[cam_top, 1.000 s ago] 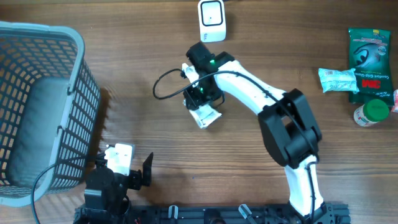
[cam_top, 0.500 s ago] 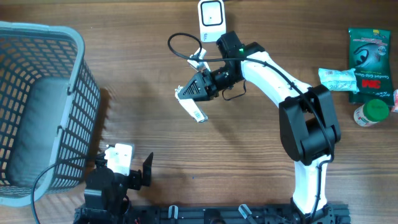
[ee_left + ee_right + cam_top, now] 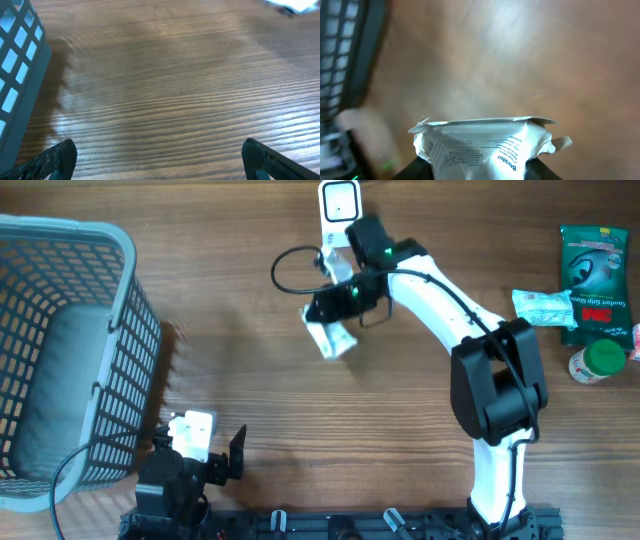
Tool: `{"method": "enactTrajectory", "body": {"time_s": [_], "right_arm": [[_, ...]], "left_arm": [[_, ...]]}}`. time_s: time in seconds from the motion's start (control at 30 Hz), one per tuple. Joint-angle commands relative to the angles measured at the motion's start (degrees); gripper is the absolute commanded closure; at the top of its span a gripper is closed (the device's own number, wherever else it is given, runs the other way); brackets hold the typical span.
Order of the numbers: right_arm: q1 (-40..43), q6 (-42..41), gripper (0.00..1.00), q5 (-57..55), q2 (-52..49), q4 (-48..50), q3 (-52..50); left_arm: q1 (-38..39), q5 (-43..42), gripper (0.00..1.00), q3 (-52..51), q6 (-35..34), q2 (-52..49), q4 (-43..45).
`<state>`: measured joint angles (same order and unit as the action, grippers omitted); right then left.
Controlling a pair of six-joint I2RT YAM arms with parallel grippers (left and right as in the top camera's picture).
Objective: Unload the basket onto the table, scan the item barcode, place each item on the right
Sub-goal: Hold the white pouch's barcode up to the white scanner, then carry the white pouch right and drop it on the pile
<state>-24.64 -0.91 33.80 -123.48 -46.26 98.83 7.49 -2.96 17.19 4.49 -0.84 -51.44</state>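
the right end effector is clenched on a white packet, its dark fingers pressing the lower part of the packet from both sides while the crimped top edge stands free beyond them, with blue and black print facing the wrist camera. from overhead the packet hangs just past the fingertips, above the wooden worktop, and the white scanner stands near the end effector, just behind its wrist at the far edge. well off to the arm's other side lie a green pouch, a pale blue wrapped packet and a green-capped bottle, close together. the left end effector is released, fingers spread wide with only bare worktop between them, and a grey basket sits just beside it.
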Motion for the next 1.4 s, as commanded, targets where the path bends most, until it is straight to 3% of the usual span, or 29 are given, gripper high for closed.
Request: {"method": "enactTrajectory", "body": {"time_s": [0.0,0.27,0.37,0.6,0.77,1.0,1.07,1.2,1.37], "right_arm": [[0.3,7.5,0.6,-13.4,1.5,2.3,6.2],[0.3,24.3,0.67,-26.0,1.4,20.9,8.2],[0.3,31.2,0.71,-38.9,0.6,33.6,8.1],[-0.6,41.7,0.65,-51.9,-9.1,61.7,8.0],[-4.3,61.9,0.73,-60.5,-20.4,83.7,8.1],[-6.4,68.7,0.73,-64.9,-24.3,91.0,8.1],[-6.4,67.8,0.71,-71.8,-24.2,94.0,9.8],[-4.4,65.2,0.71,-78.9,-20.0,87.0,11.9],[7.9,61.2,0.71,-95.3,-14.0,82.1,11.9]], "left_arm": [[-0.2,-0.7,0.0,-0.1,1.1,0.3,0.1],[-0.2,-0.7,0.0,-0.1,1.1,0.3,0.1],[-0.2,-0.7,0.0,-0.1,1.1,0.3,0.1],[-0.2,-0.7,0.0,-0.1,1.1,0.3,0.1],[-0.2,-0.7,0.0,-0.1,1.1,0.3,0.1],[-0.2,-0.7,0.0,-0.1,1.1,0.3,0.1],[-0.2,-0.7,0.0,-0.1,1.1,0.3,0.1],[-0.2,-0.7,0.0,-0.1,1.1,0.3,0.1],[-0.2,-0.7,0.0,-0.1,1.1,0.3,0.1]]}}
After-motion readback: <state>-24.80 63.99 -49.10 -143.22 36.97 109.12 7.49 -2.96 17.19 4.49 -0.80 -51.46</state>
